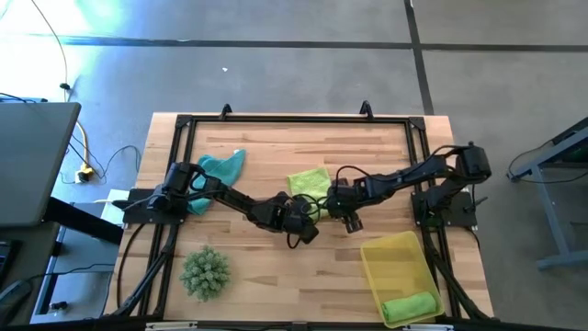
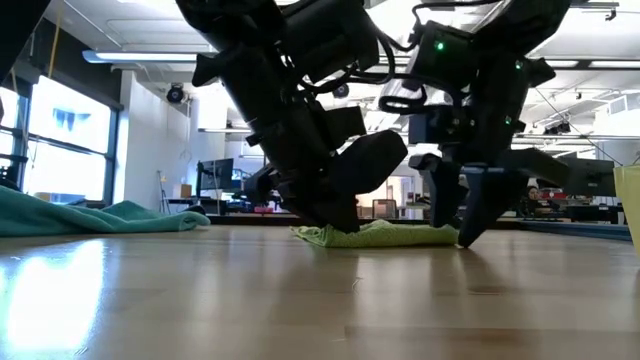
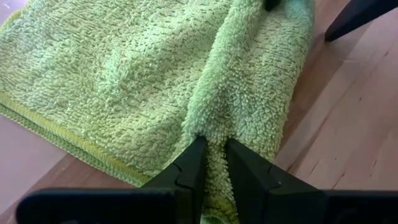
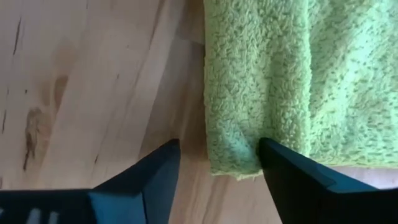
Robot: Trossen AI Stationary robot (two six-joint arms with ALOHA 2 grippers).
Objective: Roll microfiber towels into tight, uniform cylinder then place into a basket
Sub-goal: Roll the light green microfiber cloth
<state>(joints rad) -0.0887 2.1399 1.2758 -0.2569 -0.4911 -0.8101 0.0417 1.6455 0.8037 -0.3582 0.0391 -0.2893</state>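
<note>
Pale yellow-green towel (image 1: pixel 310 181) lies at table centre. I have the left gripper (image 3: pixel 211 163) pinching a raised fold at its 6 o'clock edge. My right gripper (image 4: pixel 219 163) stands spread, straddling its 4 o'clock corner. Basket (image 1: pixel 378 257) sits at 4 o'clock, holding a bright green roll (image 1: pixel 411 306); teal towel (image 1: pixel 220 168) at 9.

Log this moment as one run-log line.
left gripper: shut on pale yellow-green towel fold | right gripper: open, straddling the towel's edge | bright green towel: rolled, in basket | teal towel: loose
</note>
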